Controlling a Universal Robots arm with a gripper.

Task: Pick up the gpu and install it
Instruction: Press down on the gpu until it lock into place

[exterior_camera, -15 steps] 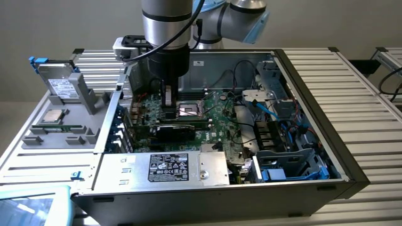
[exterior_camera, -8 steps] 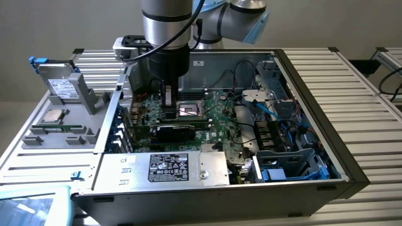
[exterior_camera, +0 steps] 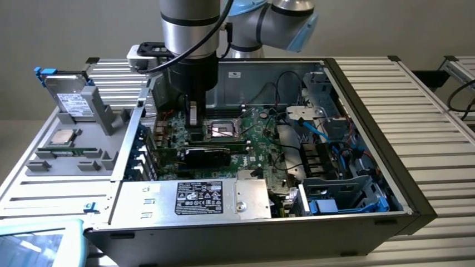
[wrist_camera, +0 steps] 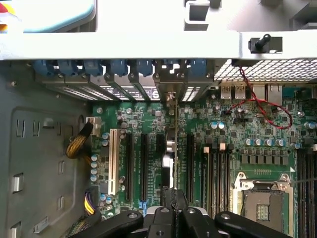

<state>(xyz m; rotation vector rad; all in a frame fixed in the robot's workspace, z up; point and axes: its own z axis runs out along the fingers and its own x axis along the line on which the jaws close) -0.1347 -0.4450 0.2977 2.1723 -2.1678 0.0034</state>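
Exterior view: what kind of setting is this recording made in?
Probably a lab or workshop bench for PC assembly. An open computer case lies on a slatted metal table, a grey parts fixture beside it holds a hard drive, and the gripper is empty over the motherboard.

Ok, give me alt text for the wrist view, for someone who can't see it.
The gpu stands edge-on, upright in the green motherboard among black expansion slots, its bracket toward the case's rear slot covers.

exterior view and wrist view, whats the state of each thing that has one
computer case: side open, insides exposed
gpu: upright on edge in a motherboard slot, not held by the gripper
CPU socket: empty
hard drive: outside the case, leaning in a grey holder
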